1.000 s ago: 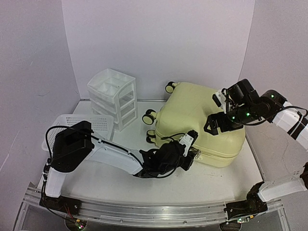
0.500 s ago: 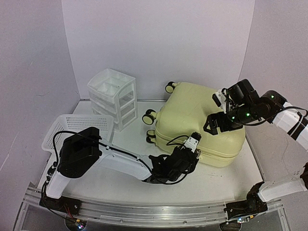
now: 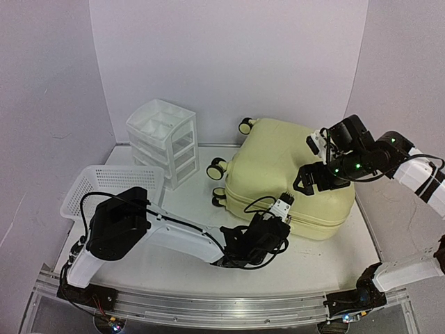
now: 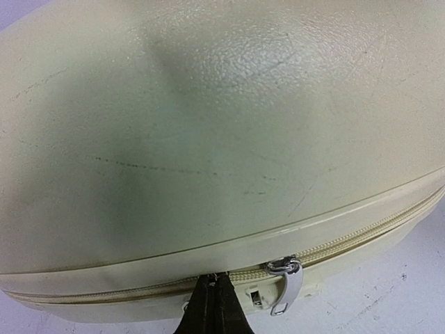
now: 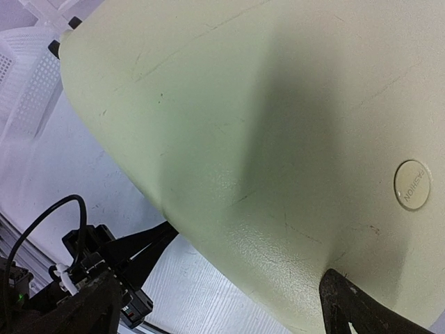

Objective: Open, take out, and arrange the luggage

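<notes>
Edged right along the zip (image 4: 361, 233) of the luggage (image 3: 278, 163), flat on the table (image 3: 167, 268), with left gripper (image 4: 213, 292) pinched shut beside the dangling pull (image 4: 286, 282) and right gripper (image 3: 311, 178) spread open over the lid (image 5: 278, 104); opening step, next likely catching that pull.

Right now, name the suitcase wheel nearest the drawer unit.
The middle wheel of three on the luggage, beside the drawer unit; the others sit farther back and farther forward.

luggage (image 3: 285, 177) | pale yellow hard-shell | zipped shut | lying flat, wheels facing left
</notes>
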Controlling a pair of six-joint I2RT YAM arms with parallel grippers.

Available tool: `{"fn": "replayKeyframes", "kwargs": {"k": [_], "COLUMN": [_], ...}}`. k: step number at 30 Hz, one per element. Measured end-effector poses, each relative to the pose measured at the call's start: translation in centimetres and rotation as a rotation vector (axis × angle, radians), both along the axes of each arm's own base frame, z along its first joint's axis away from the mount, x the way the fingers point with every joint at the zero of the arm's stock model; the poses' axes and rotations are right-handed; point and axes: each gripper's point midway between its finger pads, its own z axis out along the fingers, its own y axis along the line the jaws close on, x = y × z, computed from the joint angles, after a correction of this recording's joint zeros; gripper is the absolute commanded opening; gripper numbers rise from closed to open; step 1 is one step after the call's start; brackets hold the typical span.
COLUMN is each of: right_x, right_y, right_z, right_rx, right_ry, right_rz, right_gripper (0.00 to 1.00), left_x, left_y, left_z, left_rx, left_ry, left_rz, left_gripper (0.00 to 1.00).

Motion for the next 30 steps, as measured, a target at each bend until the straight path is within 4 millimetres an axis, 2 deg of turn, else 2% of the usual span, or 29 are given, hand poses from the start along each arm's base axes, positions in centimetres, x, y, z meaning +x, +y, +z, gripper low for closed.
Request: {"fn": "replayKeyframes", "kwargs": {"k": [6, 10, 13, 17, 22, 23, 26, 30], "right_x": [0.0, 0.0, 0.0, 0.0, 0.1, 0.1, 0.1, 0.1], "right_y": [0.0, 0.0, 0.0, 0.0, 0.1, 0.1, 0.1, 0.0], "right_z": [0.0, -0.1, -0.1, -0.1, -0.1, -0.1, -0.1, -0.1], "right_rx": [0.001, 0.003, 0.006, 0.006, 0.007, 0.007, 0.009, 0.009], "right_ry": [0.000, -0.004, -0.008, -0.009, -0.012, -0.014, -0.017, -0.018], "right_rz": [-0.001, -0.001, -0.001, -0.001, 0.000, 0.000, 0.000, 0.000], "right_gripper": [0.98, 0.98, 0.98, 0.98, 0.98, 0.98, 0.98, 0.98], "left_x": [-0.1, -0.1, 0.5, 2.5, 3.1, 3.3, 3.0, 1.9], "left_y": [0.2, 1.1, 2.1, 3.7, 5.5, 5.9, 6.6, 6.7], "left_z": [-0.2, -0.6, -1.0, -1.2, -1.3, -1.3, -1.4, -1.7], "left_rx": [0.012, 0.019, 0.017, -0.014, -0.031, -0.033, -0.033, -0.059], "left_ry": [0.001, 0.025, 0.072, 0.149, 0.210, 0.222, 0.255, 0.297], "left_rz": [-0.012, -0.040, -0.081, -0.112, -0.154, -0.168, -0.260, -0.395], "left_gripper": [0.00, 0.00, 0.00, 0.00, 0.00, 0.02, 0.18, 0.32]}}
